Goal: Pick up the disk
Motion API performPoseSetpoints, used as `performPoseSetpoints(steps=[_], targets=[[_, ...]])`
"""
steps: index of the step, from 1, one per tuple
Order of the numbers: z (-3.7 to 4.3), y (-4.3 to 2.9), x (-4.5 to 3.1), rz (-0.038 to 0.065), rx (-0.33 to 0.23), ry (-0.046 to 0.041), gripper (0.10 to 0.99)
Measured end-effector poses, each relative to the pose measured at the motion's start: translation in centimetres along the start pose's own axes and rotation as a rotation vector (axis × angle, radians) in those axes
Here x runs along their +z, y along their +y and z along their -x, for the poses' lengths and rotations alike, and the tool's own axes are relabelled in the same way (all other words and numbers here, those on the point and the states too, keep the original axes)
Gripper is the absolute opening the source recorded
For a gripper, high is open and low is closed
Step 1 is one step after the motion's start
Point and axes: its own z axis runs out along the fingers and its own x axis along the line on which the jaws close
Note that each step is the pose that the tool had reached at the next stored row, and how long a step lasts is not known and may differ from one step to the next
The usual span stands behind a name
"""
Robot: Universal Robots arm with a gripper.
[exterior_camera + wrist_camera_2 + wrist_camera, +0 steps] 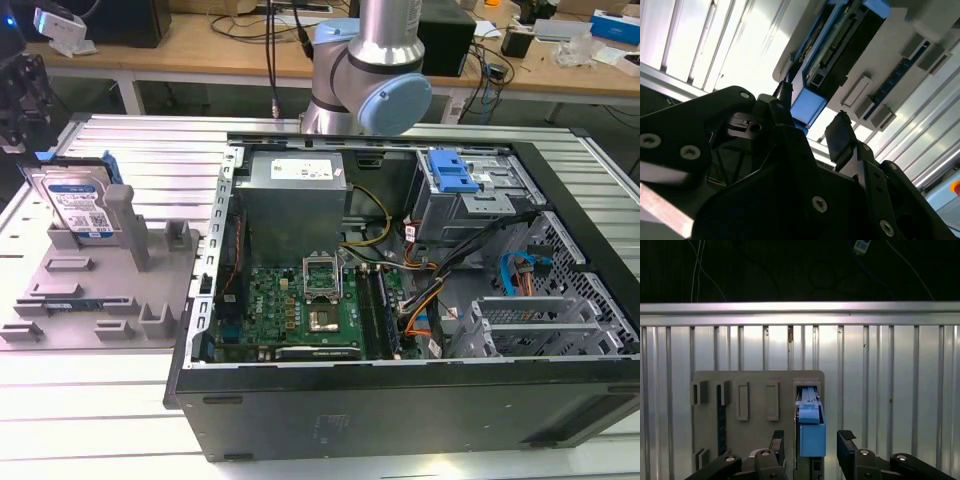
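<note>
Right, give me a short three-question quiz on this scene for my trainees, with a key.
1. True or false: the disk stands on edge in the grey holder tray.
2. In the first wrist view, the hand is: A shut on the disk; B open, with a finger to each side of the disk; C shut on the tray.
3. Fill in: the disk's side rail facing the hand is ___ in colour.
Key: 1 true; 2 B; 3 blue.
</note>
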Motion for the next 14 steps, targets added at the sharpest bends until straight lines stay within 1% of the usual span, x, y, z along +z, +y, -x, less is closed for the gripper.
performPoseSetpoints(steps=[5, 7, 14], targets=[[-0.07, -0.02, 0.39, 0.0, -0.002, 0.0001, 0.541], [-0.11, -0.01, 0.66, 0.0, -0.002, 0.0, 0.541], [-0.1, -0.01, 1.1, 0.0, -0.002, 0.0001, 0.541]])
